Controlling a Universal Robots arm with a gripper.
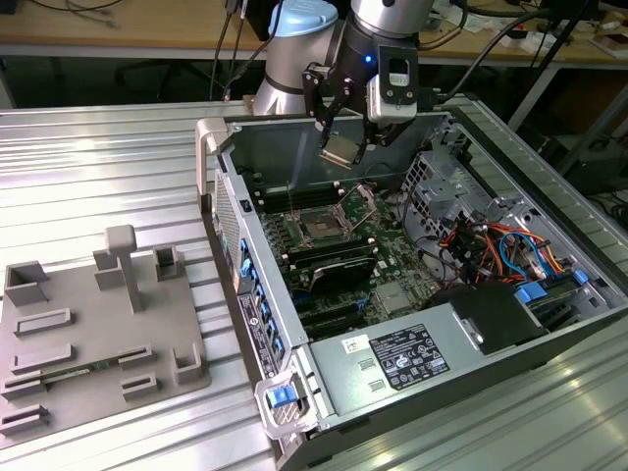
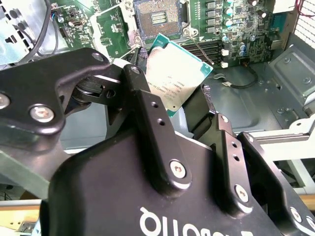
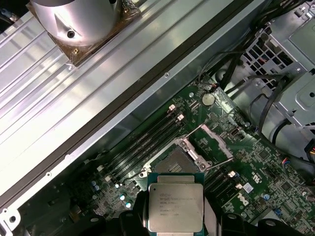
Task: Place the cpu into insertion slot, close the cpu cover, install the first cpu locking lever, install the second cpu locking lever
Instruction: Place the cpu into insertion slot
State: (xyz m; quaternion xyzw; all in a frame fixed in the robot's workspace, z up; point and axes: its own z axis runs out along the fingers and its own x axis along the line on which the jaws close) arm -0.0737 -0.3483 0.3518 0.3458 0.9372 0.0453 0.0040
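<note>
Gripper is clamped on the cpu by two opposite edges, holding it in the air inside the open case, above the insertion slot. The slot is bare and the cpu cover is raised. Risks: the chip looks tilted in the exterior view, so it may seat skewed and bend contacts; the edge-only grip may slip; it may clip the raised cover.

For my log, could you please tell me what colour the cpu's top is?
The cpu has a silver-grey top, green-edged; clearest in the first wrist view.
</note>
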